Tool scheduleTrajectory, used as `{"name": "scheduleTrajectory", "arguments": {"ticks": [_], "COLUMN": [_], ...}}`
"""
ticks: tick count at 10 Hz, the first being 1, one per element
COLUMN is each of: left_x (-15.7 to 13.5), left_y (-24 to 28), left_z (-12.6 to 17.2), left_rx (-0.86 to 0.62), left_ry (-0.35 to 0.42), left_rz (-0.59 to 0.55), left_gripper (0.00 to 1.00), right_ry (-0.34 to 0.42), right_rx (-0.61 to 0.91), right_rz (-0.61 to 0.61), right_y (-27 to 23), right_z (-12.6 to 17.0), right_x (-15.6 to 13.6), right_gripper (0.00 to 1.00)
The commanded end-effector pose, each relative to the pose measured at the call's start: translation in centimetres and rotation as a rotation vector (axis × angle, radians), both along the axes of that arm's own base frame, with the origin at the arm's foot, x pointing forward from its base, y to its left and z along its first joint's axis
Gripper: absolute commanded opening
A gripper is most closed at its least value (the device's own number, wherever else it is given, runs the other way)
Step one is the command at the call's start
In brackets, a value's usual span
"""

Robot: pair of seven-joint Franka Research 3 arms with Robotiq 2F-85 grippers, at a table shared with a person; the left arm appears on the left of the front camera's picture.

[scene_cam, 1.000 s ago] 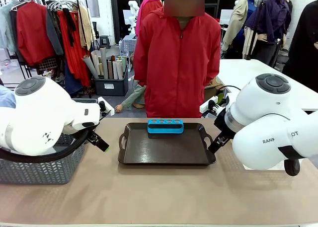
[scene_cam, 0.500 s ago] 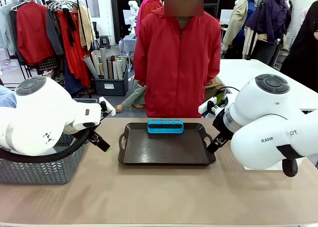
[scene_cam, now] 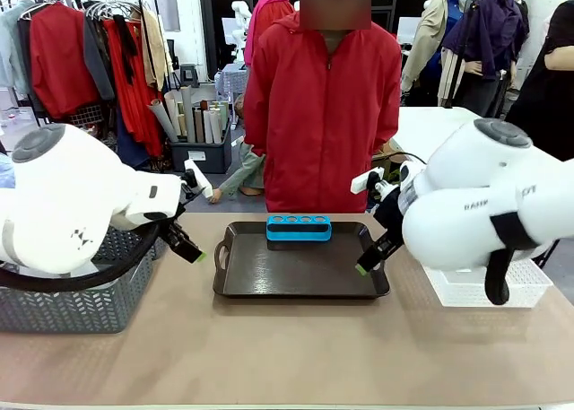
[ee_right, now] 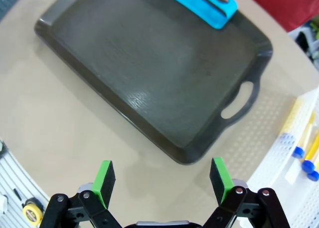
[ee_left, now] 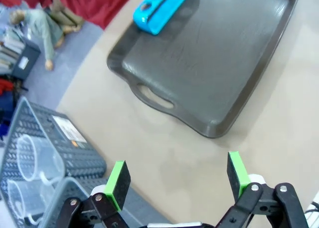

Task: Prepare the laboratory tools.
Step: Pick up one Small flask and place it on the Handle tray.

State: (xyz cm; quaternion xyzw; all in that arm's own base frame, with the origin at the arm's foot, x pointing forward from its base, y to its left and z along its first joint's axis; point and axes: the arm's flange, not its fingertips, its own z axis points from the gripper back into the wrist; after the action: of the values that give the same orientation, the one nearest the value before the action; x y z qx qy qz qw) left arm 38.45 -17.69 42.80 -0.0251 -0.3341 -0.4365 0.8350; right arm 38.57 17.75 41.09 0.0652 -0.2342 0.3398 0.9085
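A small blue tube rack (scene_cam: 298,228) stands at the far edge of a dark tray (scene_cam: 296,280), with its holes unfilled. My left gripper (scene_cam: 190,248) hangs open over the table just left of the tray's left handle. The left wrist view has its green pads (ee_left: 118,177) spread wide above the bare table, with the tray (ee_left: 214,63) and rack (ee_left: 162,2) beyond. My right gripper (scene_cam: 368,257) hangs open at the tray's right edge. Between the right gripper's (ee_right: 162,175) pads lies only table, short of the tray (ee_right: 149,73) and rack (ee_right: 204,1). Slim orange-filled tubes with blue caps (ee_right: 303,149) lie in a bin.
A grey woven basket (scene_cam: 72,302) at the left holds clear beakers (ee_left: 31,155). A white mesh bin (scene_cam: 475,289) sits at the right, partly behind my right arm. A person in a red jacket (scene_cam: 323,105) stands at the far side. The near table is bare.
My right arm has risen and swung its gripper in to the tray's right edge. My left gripper has lifted a little and shifted toward the tray's left handle.
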Motion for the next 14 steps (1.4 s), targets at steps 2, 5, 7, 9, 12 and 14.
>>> {"name": "scheduleTrajectory", "arguments": {"ticks": [2,5,7,9,12,14], "left_x": [-2.8,-3.9,0.2,0.2,0.2,0.2], "left_y": [4.1,5.5,2.6,2.6,2.6,2.6], "left_z": [0.4,0.4,3.3,3.3,3.3,3.3], "left_rx": [-0.03,0.0,-0.03,-0.03,-0.03,-0.03], "left_ry": [-0.076,-0.095,-0.096,-0.096,-0.096,-0.096], "left_rz": [-0.113,-0.108,-0.098,-0.098,-0.098,-0.098], "left_gripper": [1.0,1.0,1.0,1.0,1.0,1.0], "right_ry": [0.024,-0.015,-0.071,-0.023,-0.023,-0.023], "right_rx": [0.061,0.118,0.121,0.092,0.092,0.092], "right_rz": [0.048,0.043,0.035,0.006,0.006,0.006], "right_y": [-1.7,-3.1,-3.3,-2.5,-2.5,-2.5], "right_z": [3.7,6.0,6.1,6.5,6.5,6.5], "right_x": [1.0,1.7,1.9,1.3,1.3,1.3], "right_gripper": [1.0,1.0,1.0,1.0,1.0,1.0]}}
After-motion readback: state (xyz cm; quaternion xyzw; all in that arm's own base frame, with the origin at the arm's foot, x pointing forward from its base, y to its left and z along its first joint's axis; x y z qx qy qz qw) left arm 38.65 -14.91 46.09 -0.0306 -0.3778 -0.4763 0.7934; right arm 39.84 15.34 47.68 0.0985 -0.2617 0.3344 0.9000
